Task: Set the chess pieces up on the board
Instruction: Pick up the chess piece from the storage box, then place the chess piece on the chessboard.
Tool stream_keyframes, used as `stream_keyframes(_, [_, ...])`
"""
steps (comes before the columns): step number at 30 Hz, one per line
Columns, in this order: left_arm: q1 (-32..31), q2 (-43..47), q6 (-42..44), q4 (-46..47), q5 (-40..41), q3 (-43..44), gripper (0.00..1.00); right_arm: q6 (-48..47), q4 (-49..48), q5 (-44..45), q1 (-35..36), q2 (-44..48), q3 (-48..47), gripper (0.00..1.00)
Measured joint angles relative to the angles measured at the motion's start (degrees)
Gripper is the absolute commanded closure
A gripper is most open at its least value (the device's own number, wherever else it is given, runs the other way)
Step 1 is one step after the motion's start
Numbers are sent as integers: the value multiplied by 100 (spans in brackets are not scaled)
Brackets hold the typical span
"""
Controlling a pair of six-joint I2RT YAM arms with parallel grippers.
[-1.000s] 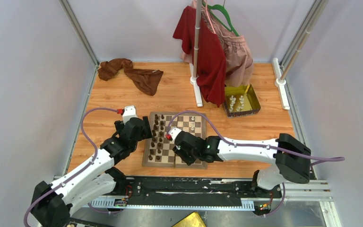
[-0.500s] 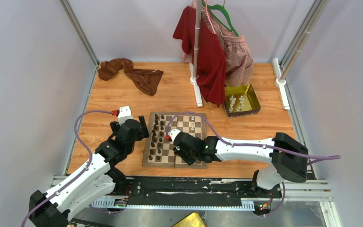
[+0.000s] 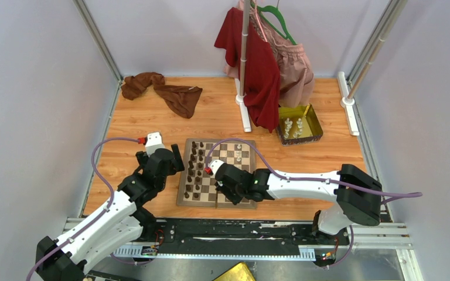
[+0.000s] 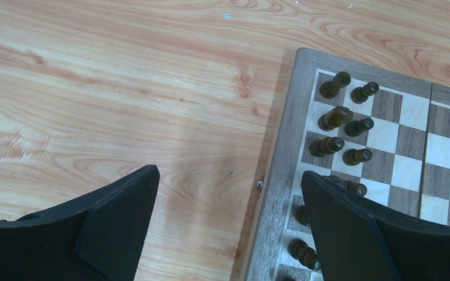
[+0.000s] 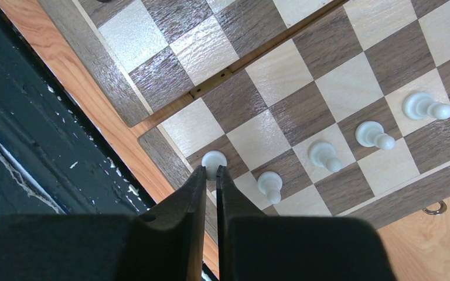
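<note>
The top external camera looks steeply down from above and behind both arms, taking in the whole surface (image 3: 140, 126) from afar. The left wrist camera sits close behind the left end effector (image 4: 228, 175), facing the board (image 4: 281, 146) edge ahead. The right wrist camera, nearer still, looks past the right end effector (image 5: 210, 172) at squares ahead. All three views share the board.

No text, label, brand or number can be read anywhere.

The right gripper (image 5: 210, 171) hides part of 1 white pawn (image 5: 213, 158).
</note>
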State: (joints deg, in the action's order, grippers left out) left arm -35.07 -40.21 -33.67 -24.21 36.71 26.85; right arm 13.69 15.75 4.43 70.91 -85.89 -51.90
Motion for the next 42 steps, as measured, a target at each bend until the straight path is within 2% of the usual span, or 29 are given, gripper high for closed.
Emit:
stream_keyframes(18, [0,20,-24,-13,90,-22,0,72,195,168,0,542,136,99])
stream_keyframes(42, [0,35,-42,-11,109,-61,0,181,234,295,-2,645,452,99])
